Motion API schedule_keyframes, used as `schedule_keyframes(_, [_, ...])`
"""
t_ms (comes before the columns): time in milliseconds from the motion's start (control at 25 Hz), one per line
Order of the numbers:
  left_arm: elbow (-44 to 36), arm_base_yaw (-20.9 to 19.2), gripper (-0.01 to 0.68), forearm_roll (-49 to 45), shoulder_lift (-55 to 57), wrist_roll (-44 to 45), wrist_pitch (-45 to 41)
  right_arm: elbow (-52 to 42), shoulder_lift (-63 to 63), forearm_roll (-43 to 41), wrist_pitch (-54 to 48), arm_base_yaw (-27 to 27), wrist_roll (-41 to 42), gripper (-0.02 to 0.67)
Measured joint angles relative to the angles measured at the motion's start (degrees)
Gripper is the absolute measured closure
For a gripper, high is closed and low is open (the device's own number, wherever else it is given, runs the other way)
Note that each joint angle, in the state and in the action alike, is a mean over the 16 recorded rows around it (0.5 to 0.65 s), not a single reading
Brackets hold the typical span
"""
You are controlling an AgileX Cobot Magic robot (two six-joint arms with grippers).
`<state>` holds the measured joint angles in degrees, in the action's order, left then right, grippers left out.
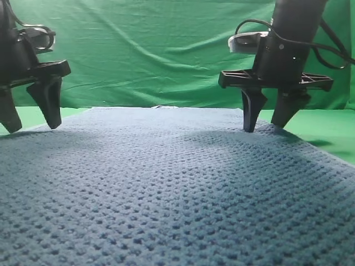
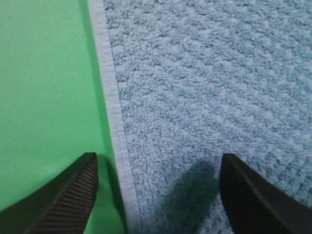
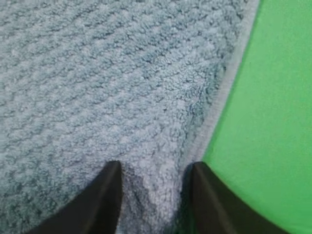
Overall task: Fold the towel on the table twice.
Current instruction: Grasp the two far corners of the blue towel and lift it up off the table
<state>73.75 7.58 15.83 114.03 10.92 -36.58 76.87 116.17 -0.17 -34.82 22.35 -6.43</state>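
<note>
The blue-grey waffle-knit towel lies spread flat on the green table. My left gripper stands at the towel's far left edge. In the left wrist view this gripper is open, one finger over the table and the other over the towel, with the pale trim between them. My right gripper touches down at the far right edge. The right wrist view shows its jaws narrower but still apart, with the towel puckered up between the fingertips beside the trim.
A wrinkled green cloth backdrop hangs behind the table. Bare green table shows left of the towel, and more to its right.
</note>
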Motion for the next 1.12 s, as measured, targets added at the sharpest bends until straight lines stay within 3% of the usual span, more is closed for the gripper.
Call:
schedule_keyframes(280, [3.58,0.83,0.486,-0.35,2.44,-0.91,-4.01,0.58,0.36,1.2,-0.54,0.0,0.05,0.579])
schedule_keyframes(520, [9.75,1.4,0.647,-2.44,4.11,-3.12,-10.76,3.09,-0.61,0.61,-3.14,0.02,0.05,0.646])
schedule_keyframes(800, [23.56,2.06,0.673,-5.73,3.43,-5.97,-19.01,13.0,-3.01,-2.95,-7.27,0.08,0.05,0.649])
schedule_keyframes(1120, [46.37,2.41,0.673,-7.22,0.79,-7.4,-22.01,32.86,-5.14,-8.46,-7.96,-0.33,0.09,0.649])
